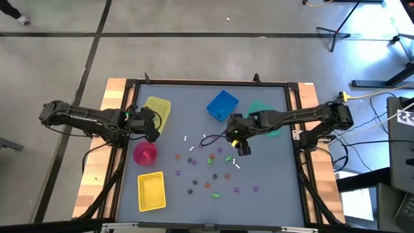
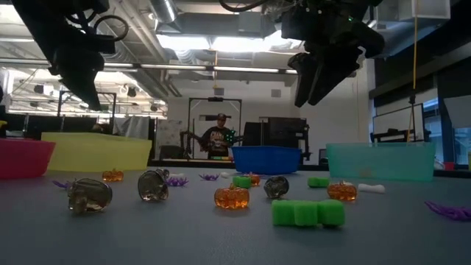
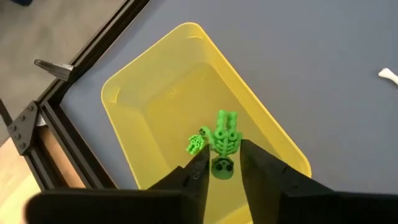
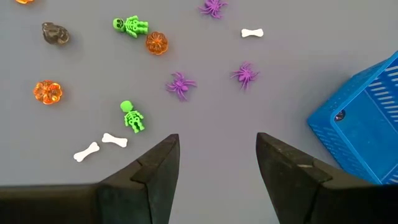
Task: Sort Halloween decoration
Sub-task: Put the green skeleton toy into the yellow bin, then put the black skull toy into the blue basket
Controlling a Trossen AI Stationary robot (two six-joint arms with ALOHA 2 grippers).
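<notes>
Low view cuts off both arms above the grippers, so only dark finger silhouettes hang at the top; a person stands far behind the table, too small to make out. In the high view the trinkets (image 1: 210, 169) are mere specks, scattered over the grey table (image 1: 272, 194) between the pink bin (image 1: 145, 153) and the right arm.

Left gripper (image 1: 153, 125) reaches in from the left edge and hangs over the yellow bin (image 3: 155, 93) near the table's back-left. Its wrist view shows the fingers (image 3: 193, 177) slightly parted, with a green skeleton (image 3: 222, 134) just beyond the tips, over the bin's floor. Whether the fingertips touch it, or whether it hangs or lies on the floor, I cannot tell; a second small green piece (image 3: 194, 144) sits beside it.

Right gripper (image 1: 242, 146) stretches in from the right, past the blue basket (image 4: 367, 118), and hovers over the scatter with fingers half open and nothing between them. Ahead of its tips lie another green skeleton (image 4: 132, 116), two white bones (image 4: 99, 145), purple spiders (image 4: 180, 84), orange pumpkins (image 4: 47, 92) and a dark skull (image 4: 55, 33), all clear of the fingers. A teal bin (image 2: 379, 160) stands behind the right arm; a yellow basket (image 1: 151, 191) sits at the front-left.
</notes>
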